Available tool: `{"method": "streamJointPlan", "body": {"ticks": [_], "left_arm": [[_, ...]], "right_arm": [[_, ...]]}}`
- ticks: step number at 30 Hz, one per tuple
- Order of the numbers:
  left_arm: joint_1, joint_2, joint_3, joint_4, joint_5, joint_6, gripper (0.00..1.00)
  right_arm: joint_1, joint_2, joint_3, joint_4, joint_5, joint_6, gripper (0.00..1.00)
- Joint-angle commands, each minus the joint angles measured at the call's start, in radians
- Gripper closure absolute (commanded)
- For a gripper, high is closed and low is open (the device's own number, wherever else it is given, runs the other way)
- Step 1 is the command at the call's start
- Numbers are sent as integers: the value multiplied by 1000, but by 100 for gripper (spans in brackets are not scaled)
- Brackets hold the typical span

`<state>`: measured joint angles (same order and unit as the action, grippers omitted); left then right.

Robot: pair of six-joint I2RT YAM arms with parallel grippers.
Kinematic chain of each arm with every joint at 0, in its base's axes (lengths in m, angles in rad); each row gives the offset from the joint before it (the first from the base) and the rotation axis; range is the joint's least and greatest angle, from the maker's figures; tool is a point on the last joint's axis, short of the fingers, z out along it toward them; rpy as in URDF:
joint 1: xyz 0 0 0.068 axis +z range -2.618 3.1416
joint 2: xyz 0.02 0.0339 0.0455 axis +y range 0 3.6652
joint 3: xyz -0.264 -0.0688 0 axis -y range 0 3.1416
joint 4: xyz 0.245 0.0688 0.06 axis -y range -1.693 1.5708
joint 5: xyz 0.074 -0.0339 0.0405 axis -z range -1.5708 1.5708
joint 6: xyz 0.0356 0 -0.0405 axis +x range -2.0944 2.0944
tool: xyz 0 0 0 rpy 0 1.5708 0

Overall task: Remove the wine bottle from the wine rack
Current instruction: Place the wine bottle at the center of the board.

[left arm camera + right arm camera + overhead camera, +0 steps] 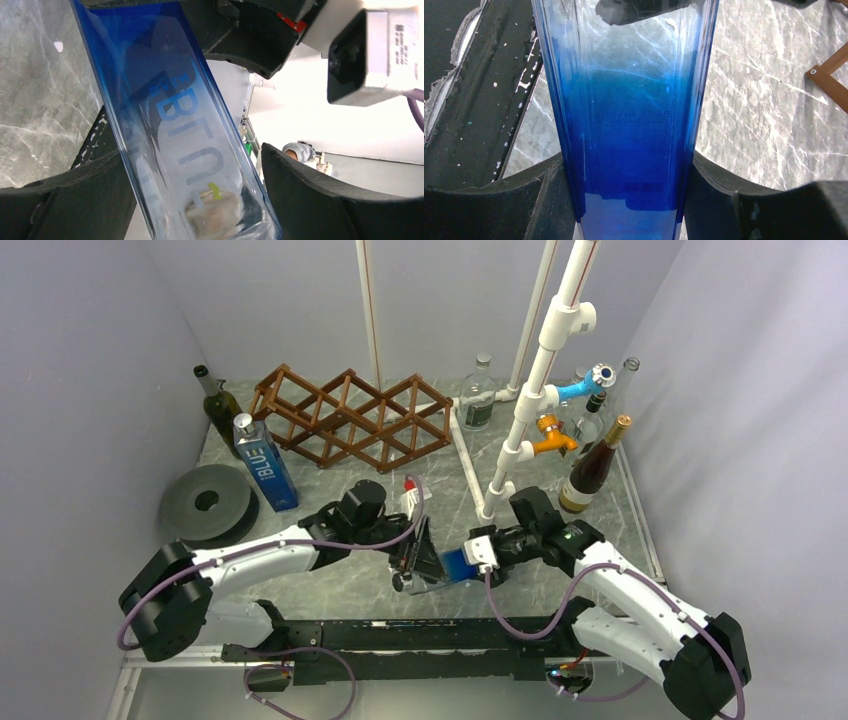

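The blue bottle (634,150) runs off top and bottom edges, its faint lettering (636,114) too blurred to read

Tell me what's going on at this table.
The right arm holds one blue bottle, near the front middle of the table. The left gripper is opening around one end, the right gripper is closed on the other. The wooden rack behind them shows no bottle in its cells. Several other bottles stand around the edges.
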<state>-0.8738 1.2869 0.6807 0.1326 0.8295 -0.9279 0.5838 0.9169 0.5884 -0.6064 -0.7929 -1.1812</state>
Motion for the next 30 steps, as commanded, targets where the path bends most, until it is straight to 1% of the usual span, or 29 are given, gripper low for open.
{"method": "streamJointPlan", "body": {"ticks": [1, 4, 8, 15, 21, 25, 30], "left_arm": [[27, -99, -22, 191, -35, -8, 9], [43, -136, -58, 237, -67, -20, 6], [56, -171, -120, 347, -96, -66, 3], [70, -261, -183, 379, -184, -62, 2], [76, -374, -228, 375, -319, -24, 1], [76, -436, -293, 438, -398, -30, 0], [76, -489, -357, 490, -457, -50, 1]], "right_arm": [[-13, -32, 14, -6, -83, -4, 100], [-23, -33, 16, -20, -98, -10, 100], [-34, -37, 17, -27, -104, -12, 100], [-48, -40, 17, -29, -114, -7, 100], [-63, -42, 19, -29, -129, 4, 100], [-76, -43, 23, -31, -145, 12, 100], [-92, -43, 28, -35, -162, 21, 100]]}}
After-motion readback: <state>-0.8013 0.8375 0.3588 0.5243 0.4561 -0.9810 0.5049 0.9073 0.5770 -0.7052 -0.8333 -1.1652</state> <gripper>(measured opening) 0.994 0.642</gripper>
